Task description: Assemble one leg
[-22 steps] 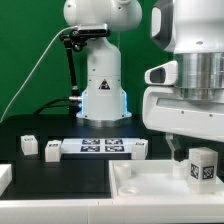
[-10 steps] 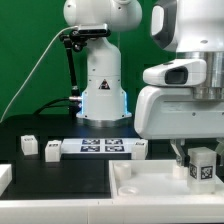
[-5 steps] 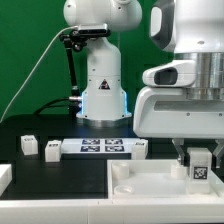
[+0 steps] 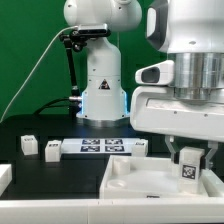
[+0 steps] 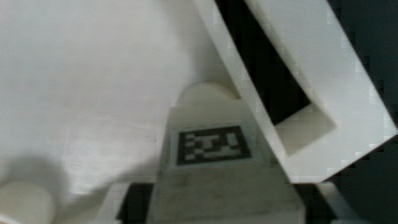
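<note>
My gripper is shut on a white leg with a black-and-white tag, at the exterior view's right. It holds the leg upright over the near right corner of the large white tray-like part, low and close to it. In the wrist view the leg fills the space between my dark fingers, and its far end meets a corner socket of the tray part. Two more loose legs lie on the black table at the exterior view's left.
The marker board lies flat on the table in front of the second robot's white base. A small white block stands at the board's right end. Another white part shows at the exterior view's left edge.
My gripper with the leg has shifted a little to the exterior view's left, toward the tray part's corner. The tray part now sits slightly further left.
</note>
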`<action>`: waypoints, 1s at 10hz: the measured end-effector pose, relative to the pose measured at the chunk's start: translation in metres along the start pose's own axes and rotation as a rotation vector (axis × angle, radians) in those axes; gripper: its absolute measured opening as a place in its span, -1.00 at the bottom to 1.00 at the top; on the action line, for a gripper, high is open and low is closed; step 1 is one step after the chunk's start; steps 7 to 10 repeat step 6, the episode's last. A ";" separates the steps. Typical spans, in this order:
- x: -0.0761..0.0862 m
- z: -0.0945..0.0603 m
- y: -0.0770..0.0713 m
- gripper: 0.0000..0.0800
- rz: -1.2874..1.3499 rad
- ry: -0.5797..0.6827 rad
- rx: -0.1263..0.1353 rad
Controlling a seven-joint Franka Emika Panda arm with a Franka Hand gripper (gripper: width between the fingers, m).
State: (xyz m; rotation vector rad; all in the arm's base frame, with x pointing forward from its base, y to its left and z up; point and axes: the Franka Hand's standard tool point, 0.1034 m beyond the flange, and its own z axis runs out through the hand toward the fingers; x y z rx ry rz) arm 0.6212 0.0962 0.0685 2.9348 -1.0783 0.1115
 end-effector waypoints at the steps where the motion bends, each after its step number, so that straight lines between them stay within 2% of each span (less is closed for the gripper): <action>1: 0.001 0.000 0.001 -0.21 0.011 0.002 -0.003; 2: 0.000 0.001 0.001 -0.21 0.020 0.001 -0.002; 3: 0.000 0.001 0.001 0.24 0.018 0.001 -0.002; 4: 0.000 0.001 0.001 0.24 0.018 0.001 -0.003; 5: 0.000 0.001 0.001 0.54 0.018 0.000 -0.003; 6: 0.000 0.001 0.001 0.61 0.018 0.000 -0.003; 10: 0.000 0.001 0.001 0.61 0.018 0.000 -0.003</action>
